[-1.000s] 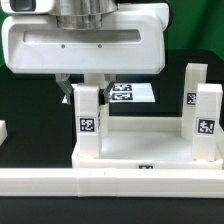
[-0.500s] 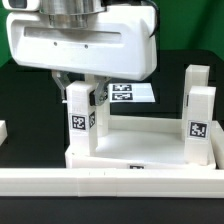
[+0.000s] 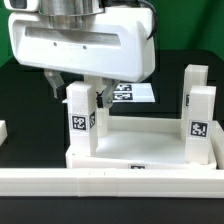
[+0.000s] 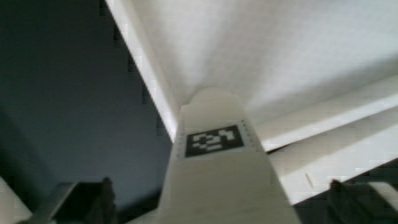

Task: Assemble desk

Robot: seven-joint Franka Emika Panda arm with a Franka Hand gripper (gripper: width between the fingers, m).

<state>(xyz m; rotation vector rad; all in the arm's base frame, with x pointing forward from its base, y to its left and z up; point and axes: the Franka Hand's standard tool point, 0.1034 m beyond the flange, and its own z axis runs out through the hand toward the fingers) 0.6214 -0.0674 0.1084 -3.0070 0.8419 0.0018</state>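
Running across the near edge at six o'clock is the long white border rail (image 3: 110, 183), and just behind it sits the desk tray (image 3: 130, 160), resting on the black tabletop (image 3: 25, 110). One leg (image 3: 80, 120) stands upright at the tray's eight o'clock corner, and two more legs (image 3: 203, 122) stand upright around three o'clock. Over the near-left leg the fingers (image 3: 52, 84) hang apart, one on each side of its top, and neither seems to touch it. The wrist view agrees, with the leg (image 4: 217, 150) in the middle and the dark fingers (image 4: 80, 200) well clear on both sides. Farther back, at twelve o'clock, lies the marker board (image 3: 132, 95). I cannot tell whether this leg is fully seated. If it is only loosely in its socket, a sideways brush from a finger on lifting away could tilt it or topple it.
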